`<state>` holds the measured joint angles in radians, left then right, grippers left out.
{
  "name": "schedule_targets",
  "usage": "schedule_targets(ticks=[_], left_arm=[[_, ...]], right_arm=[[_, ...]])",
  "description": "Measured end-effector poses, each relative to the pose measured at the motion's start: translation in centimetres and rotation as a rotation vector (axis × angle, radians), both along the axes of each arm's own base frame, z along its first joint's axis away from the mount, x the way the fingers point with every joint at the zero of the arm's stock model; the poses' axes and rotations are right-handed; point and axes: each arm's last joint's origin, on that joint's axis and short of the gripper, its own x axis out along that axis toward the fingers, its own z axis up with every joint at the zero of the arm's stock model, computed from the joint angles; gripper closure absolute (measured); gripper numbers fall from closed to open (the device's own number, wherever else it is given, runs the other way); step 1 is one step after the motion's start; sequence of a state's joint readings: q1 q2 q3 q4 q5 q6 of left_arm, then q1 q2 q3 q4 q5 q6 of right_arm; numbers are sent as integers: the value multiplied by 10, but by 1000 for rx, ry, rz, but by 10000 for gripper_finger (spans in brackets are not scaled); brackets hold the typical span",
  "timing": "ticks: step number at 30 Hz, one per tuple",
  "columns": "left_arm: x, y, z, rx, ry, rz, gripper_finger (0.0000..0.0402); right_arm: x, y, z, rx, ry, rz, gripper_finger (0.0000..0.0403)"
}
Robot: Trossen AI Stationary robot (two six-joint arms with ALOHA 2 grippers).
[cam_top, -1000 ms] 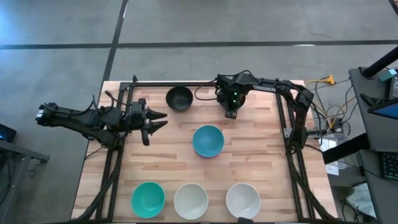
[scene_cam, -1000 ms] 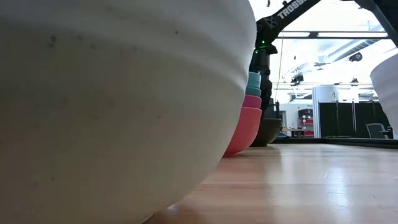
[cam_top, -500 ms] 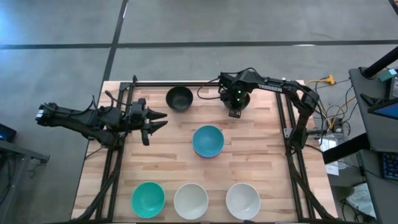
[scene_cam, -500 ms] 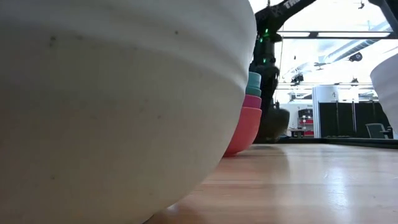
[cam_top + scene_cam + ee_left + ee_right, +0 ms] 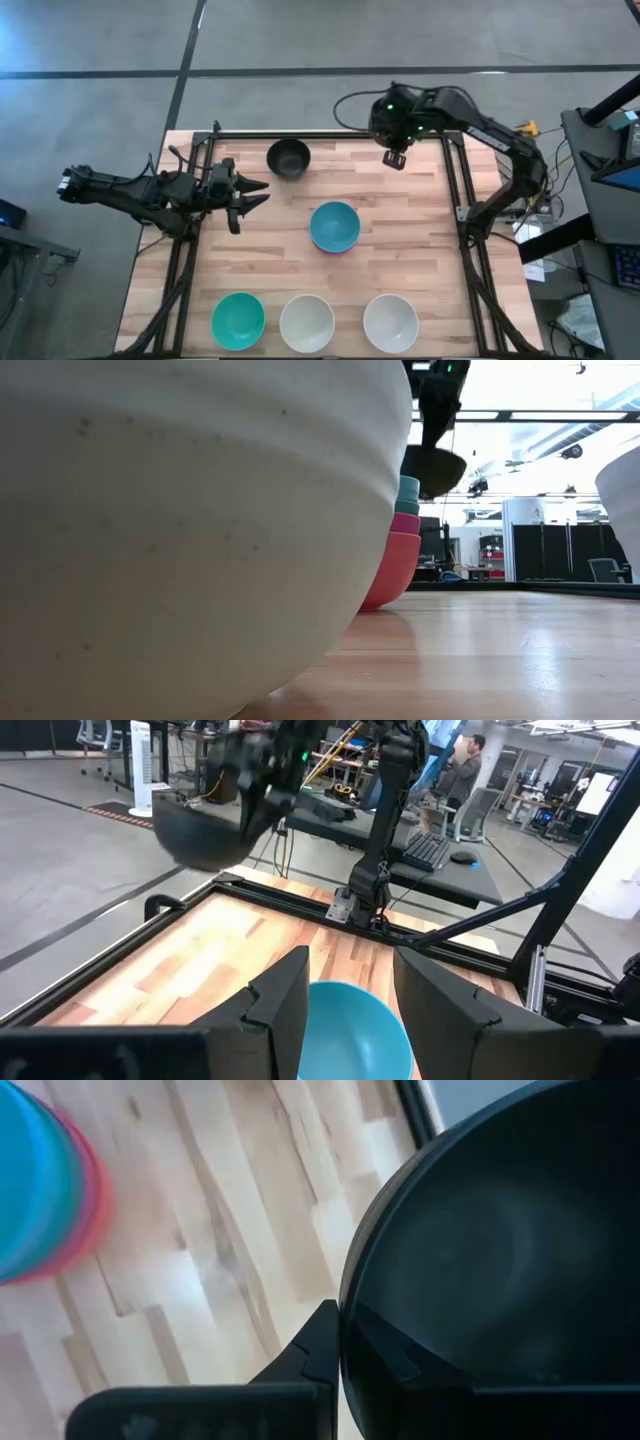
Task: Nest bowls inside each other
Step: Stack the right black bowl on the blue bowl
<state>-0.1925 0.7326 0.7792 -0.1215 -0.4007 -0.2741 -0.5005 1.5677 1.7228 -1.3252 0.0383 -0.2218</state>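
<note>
Along the near edge of the wooden worktop sit three bowls in a row: a teal-green bowl by the near left corner, a white bowl in the middle, and a second white bowl toward the right. They are smooth, round and plain, and no writing shows on any of them.

In the middle of the worktop is a stack of bowls. From above its top bowl is blue. From the low view the stack shows teal, magenta and red rims, one inside the other.

The left hand waits at the left edge, its fingers a little apart and holding nothing.

Near the far edge sits a black bowl, dark and shiny inside.

Farther back, over the far edge toward the right, the right hand is up in the air. It is pinching the rim of another black bowl, lifted well clear of the worktop.
</note>
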Motion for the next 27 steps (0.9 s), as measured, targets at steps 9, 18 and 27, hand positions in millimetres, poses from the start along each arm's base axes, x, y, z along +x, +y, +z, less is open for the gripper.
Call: schedule_targets(ticks=[9,18,27], left_arm=[[0,0,0,-2,-1,-3,269],[-5,1,4,-15,-27,-19,269],[-15,2,9,-21,-65,-23,269]], right_arm=[[4,48,43,-24,-97,225,391],[21,131,61,-122,-141,709,391],[21,201,53,-250,-81,1073,391]])
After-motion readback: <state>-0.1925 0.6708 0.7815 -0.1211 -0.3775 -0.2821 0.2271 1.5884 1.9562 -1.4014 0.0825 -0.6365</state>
